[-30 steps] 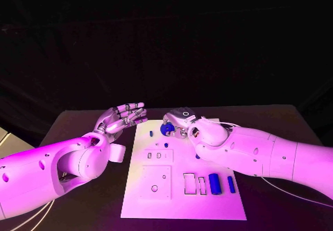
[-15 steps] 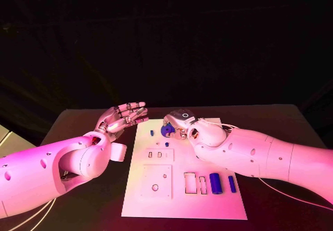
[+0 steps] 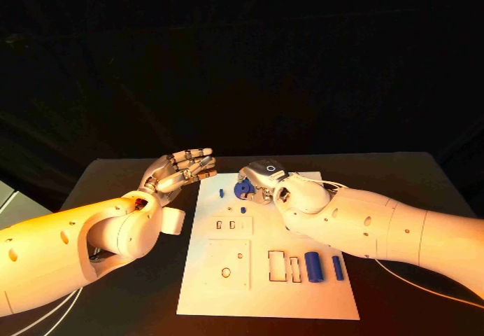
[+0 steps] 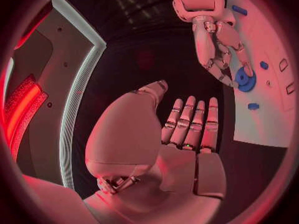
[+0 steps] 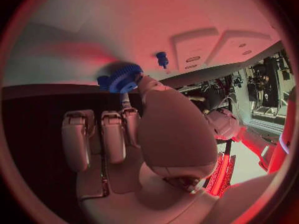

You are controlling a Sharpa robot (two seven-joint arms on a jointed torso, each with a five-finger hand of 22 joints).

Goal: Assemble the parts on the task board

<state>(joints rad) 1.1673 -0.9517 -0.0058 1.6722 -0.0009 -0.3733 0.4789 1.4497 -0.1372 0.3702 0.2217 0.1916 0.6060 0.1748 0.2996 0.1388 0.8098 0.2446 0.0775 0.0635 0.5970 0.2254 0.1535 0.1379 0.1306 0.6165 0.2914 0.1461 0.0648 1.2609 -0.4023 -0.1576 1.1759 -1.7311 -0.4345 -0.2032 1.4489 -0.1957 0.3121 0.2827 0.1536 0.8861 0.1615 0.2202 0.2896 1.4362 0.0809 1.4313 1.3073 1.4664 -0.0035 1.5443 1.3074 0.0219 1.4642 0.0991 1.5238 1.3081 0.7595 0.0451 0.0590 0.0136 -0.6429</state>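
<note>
while gripped at the fingertips of the right hand (image 3: pixel 271 183), blue gear (image 3: pixel 243 188) at the far end of the task board (image 3: pixel 264 297), near a small blue peg (image 3: pixel 243 209). left hand (image 3: pixel 182 170) raised beside the board's far left corner, fingers straight and together, holding nothing. two blue cylinders (image 3: pixel 323 267) lying on the board's near right.

No text, label, brand, number or sign can be read anywhere. The task board (image 3: pixel 264 294) carries only outlined slots and holes, with no lettering that can be made out, and the arms and hands bear no readable markings.
</note>
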